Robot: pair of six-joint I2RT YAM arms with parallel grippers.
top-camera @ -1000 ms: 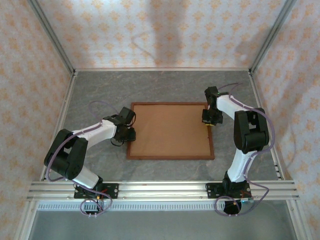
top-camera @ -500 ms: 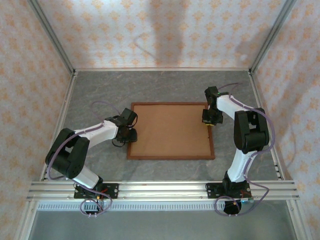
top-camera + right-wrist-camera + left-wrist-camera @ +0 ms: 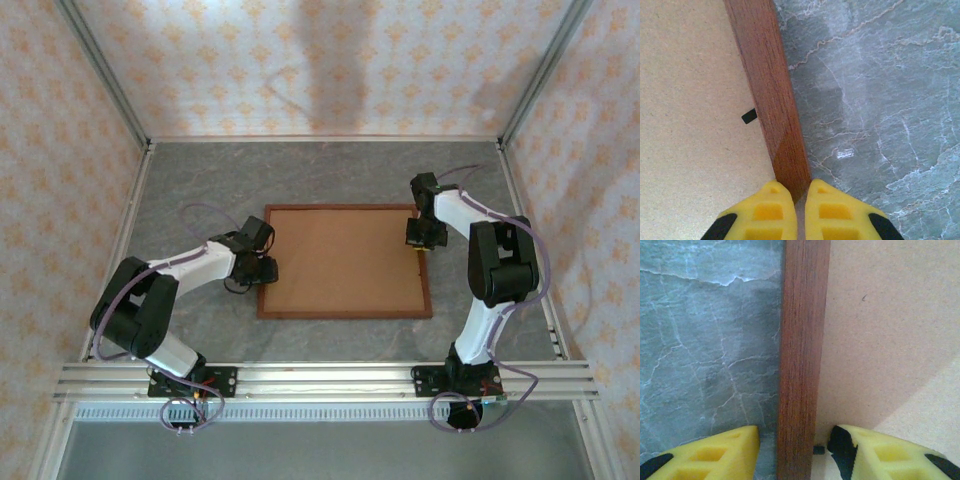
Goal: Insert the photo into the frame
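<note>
The frame (image 3: 343,314) lies flat on the desk (image 3: 340,170), brown backing board (image 3: 345,260) facing up; the left gripper (image 3: 795,440) stands spread astride its left rail; the right gripper (image 3: 801,192), fingers pressed together, sits at the right rail.

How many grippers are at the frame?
2. The left gripper, open, straddles the frame at its left rail; the right gripper, shut, sits over its right rail.

The left arm (image 3: 190,262) and right arm (image 3: 470,215) reach in from the table's (image 3: 330,170) near edge, elbows bent, the left gripper (image 3: 795,440) with yellow fingers (image 3: 715,452) parted, the right gripper (image 3: 800,192) pressed closed.
</note>
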